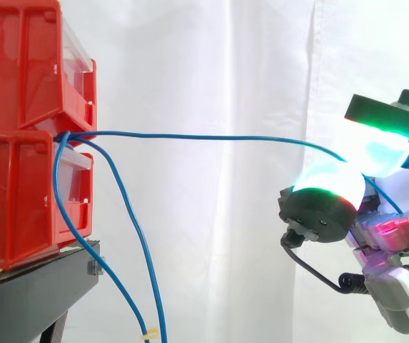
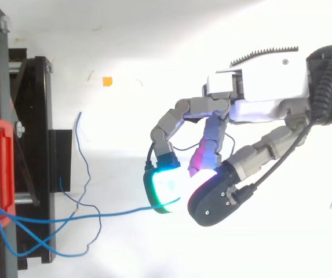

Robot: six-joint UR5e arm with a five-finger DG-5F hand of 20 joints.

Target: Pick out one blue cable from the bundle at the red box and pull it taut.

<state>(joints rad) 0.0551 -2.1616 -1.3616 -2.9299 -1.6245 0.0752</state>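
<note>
1. The hand [image 2: 257, 87] sits right of the bins, well clear of them. In the side view it is lower than the gap between the bins.
2. Its fingers are curled. Two glowing pads [image 2: 166, 190] close on one blue cable [image 1: 211, 136], a pinch grip at the fingertips. The pads glow cyan-green; another pad behind them glows magenta.
3. The held cable leaves the gap between the upper bin [image 1: 18, 71] and the lower bin [image 1: 11, 200]. It runs right, about level, with a slight upward bow, then dips into the pads. In the top view it shows a small wave along its run, so it is close to straight but not dead tight.
4. The other blue cables [image 1: 136, 243] leave the same gap and hang slack, dropping past the stand [image 1: 33, 293] to the bottom edge of the side view. In the top view they loop loosely beside the stand.
5. Both bins are red, stacked, and rest on the black stand.
6. A white curtain [image 1: 211, 57] is behind the work.
7. In the top view a small orange scrap [image 2: 107, 81] lies on the white ground, apart from the cables.
</note>
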